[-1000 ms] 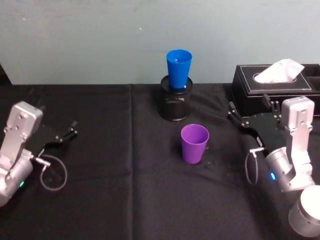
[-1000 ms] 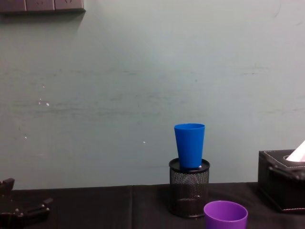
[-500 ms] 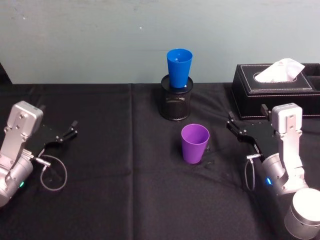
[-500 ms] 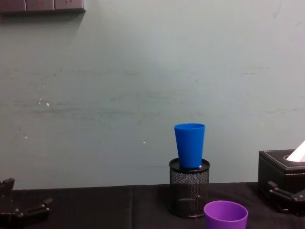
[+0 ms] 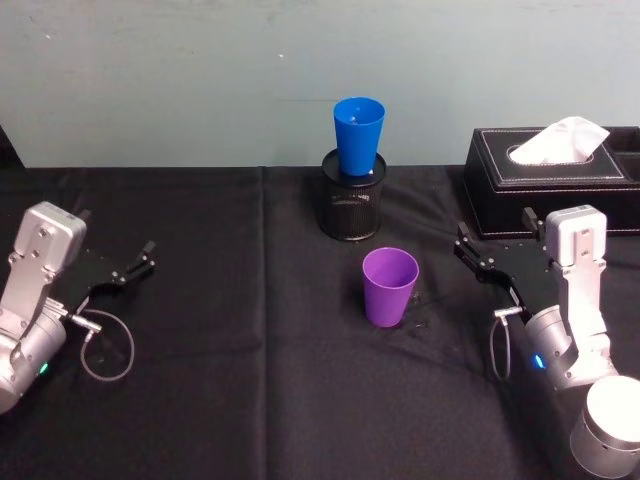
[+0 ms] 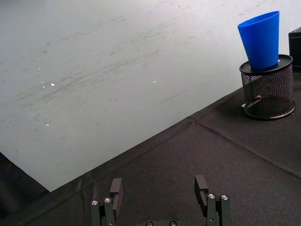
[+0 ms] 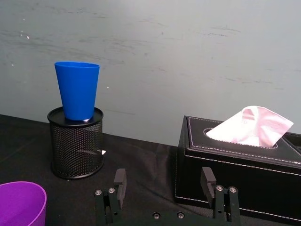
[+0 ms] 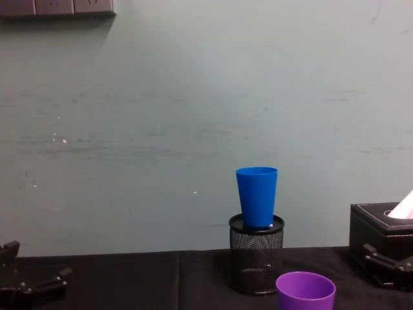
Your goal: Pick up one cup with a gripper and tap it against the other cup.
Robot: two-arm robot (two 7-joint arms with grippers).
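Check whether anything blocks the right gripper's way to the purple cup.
Nothing visible does. The right gripper is open, to the right of the purple cup, with only bare black cloth between them. The tissue box sits farther back, off that line.

Two plastic tumblers stand here. One is the bright blue tapered plastic tumbler (image 5: 358, 135), sitting upright on the flat closed top of the one upturned black wire-mesh pen holder (image 5: 351, 208). The other is the purple tapered plastic tumbler (image 5: 389, 286), standing on the cloth just in front of that holder and apart from it.

There is one black stitched tissue box (image 5: 548, 177), to the right of the holder, with one white tissue (image 5: 562, 141) standing out of its slot.

Two black flat-jawed grippers are counted: the left gripper (image 5: 131, 268), well to the holder's left, and the right gripper (image 5: 478, 258), to its right and nearer than the tissue box. Each has its two fingers spread apart.

One black tablecloth (image 5: 250, 380) lies under all of it.
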